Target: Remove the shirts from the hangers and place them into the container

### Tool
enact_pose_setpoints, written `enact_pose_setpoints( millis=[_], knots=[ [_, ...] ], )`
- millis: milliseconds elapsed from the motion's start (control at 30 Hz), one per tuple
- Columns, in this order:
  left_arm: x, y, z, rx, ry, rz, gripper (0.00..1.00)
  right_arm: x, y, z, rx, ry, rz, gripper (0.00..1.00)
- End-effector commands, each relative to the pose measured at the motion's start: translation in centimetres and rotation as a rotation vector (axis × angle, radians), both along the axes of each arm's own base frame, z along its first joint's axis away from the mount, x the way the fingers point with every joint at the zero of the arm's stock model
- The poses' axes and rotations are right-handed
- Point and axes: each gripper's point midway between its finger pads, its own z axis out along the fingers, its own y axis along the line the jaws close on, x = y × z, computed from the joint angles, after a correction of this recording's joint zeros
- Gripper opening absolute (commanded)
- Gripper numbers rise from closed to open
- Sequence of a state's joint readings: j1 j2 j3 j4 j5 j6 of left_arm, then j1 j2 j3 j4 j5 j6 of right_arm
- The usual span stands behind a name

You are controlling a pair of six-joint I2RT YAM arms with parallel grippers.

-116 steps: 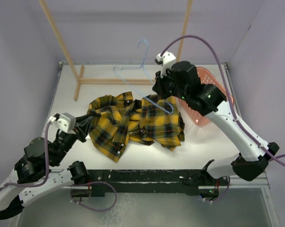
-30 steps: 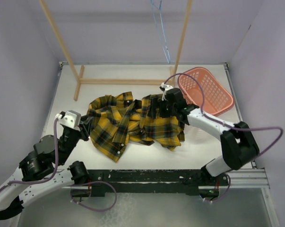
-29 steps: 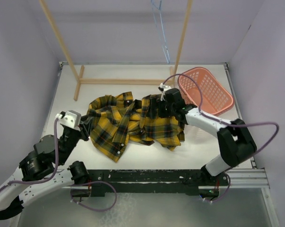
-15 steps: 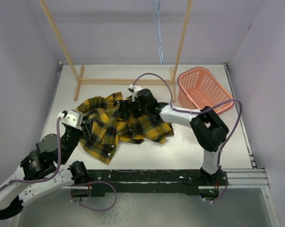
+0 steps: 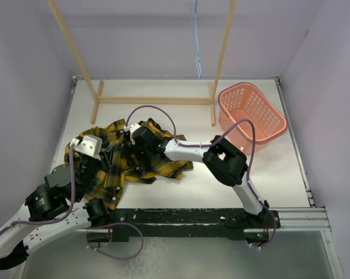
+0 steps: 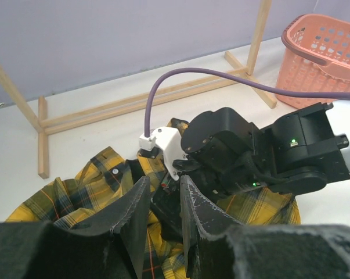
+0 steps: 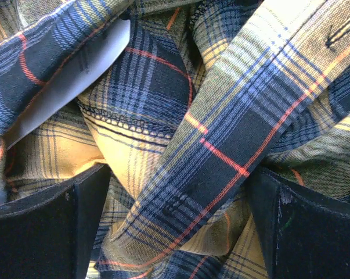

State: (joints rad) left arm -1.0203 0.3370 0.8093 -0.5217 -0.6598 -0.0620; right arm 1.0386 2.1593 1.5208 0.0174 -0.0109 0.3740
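The plaid shirt [image 5: 169, 167] lies in a bunched heap on the left half of the tabletop [image 5: 250, 174], well apart from the pink basket [image 5: 250, 110] at the far right. The right arm reaches clear across to it, and the right gripper [image 5: 141, 146] is down in the cloth. From the right wrist view its jaws are spread as wide as they go, with folds of plaid filling the space between the two fingers [image 7: 47, 232]. They are not closed on anything. Now the left gripper [image 6: 163, 200]: it sits at the near-left edge of the heap, pointing at the right gripper's black body. Its jaws stand partly apart with a narrow gap, and whether any cloth is pinched there I cannot tell. Up at the back the light-blue hanger [image 5: 195, 35] hangs bare from the wooden rack [image 5: 154, 100], and the basket has no shirt in it
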Motion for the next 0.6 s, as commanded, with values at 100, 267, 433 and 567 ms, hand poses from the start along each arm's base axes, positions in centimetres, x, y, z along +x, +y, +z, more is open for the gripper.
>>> enact_pose_setpoints(
  millis=[100, 267, 433, 567],
  knots=[
    [0.0, 0.6, 0.8, -0.035, -0.016, 0.025, 0.31, -0.7, -2.5, -5.2, -0.218, 0.059, -0.066, 0.87],
    [0.0, 0.8, 0.9, -0.035, -0.02, 0.026, 0.31, -0.4, -4.6, -5.4, -0.205, 0.094, -0.137, 0.0],
    [-0.1, 0.9, 1.0, -0.037, -0.023, 0.028, 0.31, -0.7, -8.3, -1.4, -0.13, 0.014, -0.222, 0.0],
    [-0.1, 0.9, 1.0, -0.044, -0.024, 0.025, 0.31, -1.0, -13.5, 5.8, -0.024, -0.055, -0.339, 0.0]
  ],
)
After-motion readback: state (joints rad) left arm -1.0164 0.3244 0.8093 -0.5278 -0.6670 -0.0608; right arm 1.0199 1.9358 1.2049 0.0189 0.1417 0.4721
